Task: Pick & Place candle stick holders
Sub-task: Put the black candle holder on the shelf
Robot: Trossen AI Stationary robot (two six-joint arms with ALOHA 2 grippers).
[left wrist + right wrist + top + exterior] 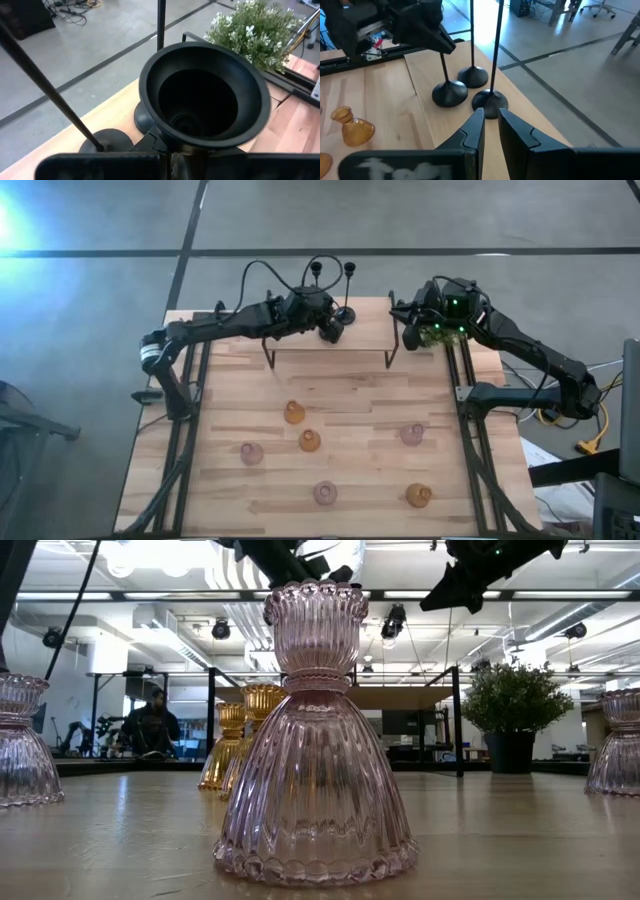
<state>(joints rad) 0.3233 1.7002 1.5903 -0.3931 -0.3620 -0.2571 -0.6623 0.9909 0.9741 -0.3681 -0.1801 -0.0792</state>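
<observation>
Three black candle stick holders stand together at the table's far edge, with round bases [472, 76], [490, 102] and thin stems. My left gripper [330, 328] is shut on one of them, whose black cup [200, 95] fills the left wrist view. Several glass candle stick holders stand on their wide bases in the table's middle and near part, amber ones [293, 413] and pink ones [251, 452]. The nearest pink one [315, 740] fills the low view. My right gripper [490, 130] is shut on nothing at the far right, beside the green plant [437, 332]. My left gripper pinches the black holder's stem [441, 57] just under its cup, between its two fingers. The fingers come slanting down from the table's left and lie across the stem. The cup tips toward the wrist. Whether the base [450, 93] rests on the wood or hangs just above it, I cannot tell.
A raised wooden shelf on black metal legs crosses the far part of the table. The potted plant [515, 710] stands at the far right. The two free black holders stand close to the held one. A person [150, 725] sits in the room behind the table.
</observation>
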